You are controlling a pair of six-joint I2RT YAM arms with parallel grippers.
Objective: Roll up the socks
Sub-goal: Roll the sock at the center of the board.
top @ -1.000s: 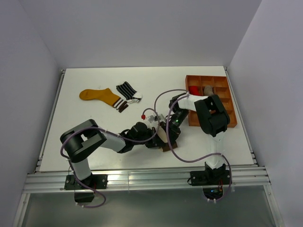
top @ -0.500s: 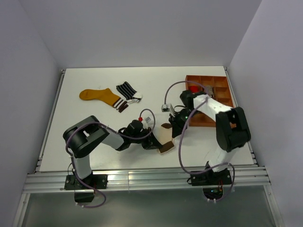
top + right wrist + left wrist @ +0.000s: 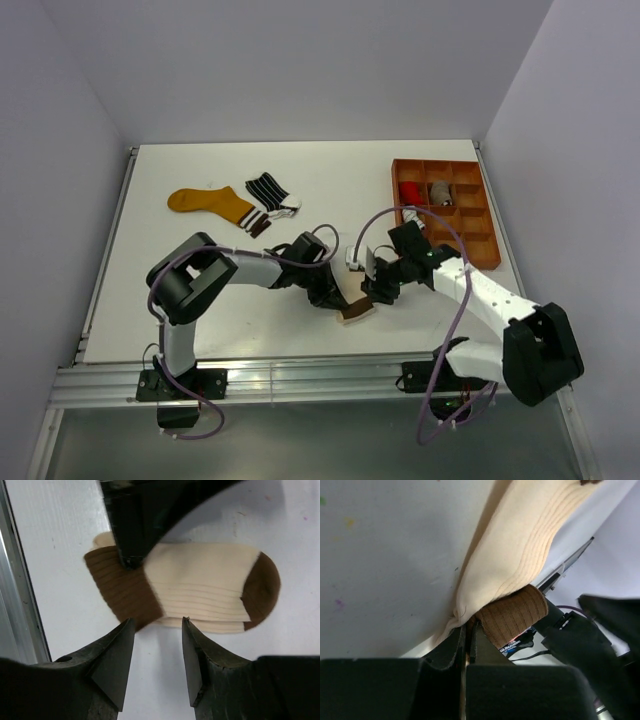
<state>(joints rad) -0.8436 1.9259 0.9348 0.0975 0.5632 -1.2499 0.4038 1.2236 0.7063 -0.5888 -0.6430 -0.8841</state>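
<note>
Lying near the table's (image 3: 200,300) front edge, the cream sock (image 3: 352,306) sits pinched by my left gripper (image 3: 466,630); my right gripper (image 3: 158,621) hangs released just beside it; the orange tray (image 3: 394,185) holds a red roll (image 3: 408,191) and a grey-brown roll (image 3: 438,190) in adjoining compartments.

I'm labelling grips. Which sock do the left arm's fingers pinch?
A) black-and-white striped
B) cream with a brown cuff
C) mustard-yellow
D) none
B: in the left wrist view the left fingers are shut on the cream sock, right beside its brown cuff.
</note>
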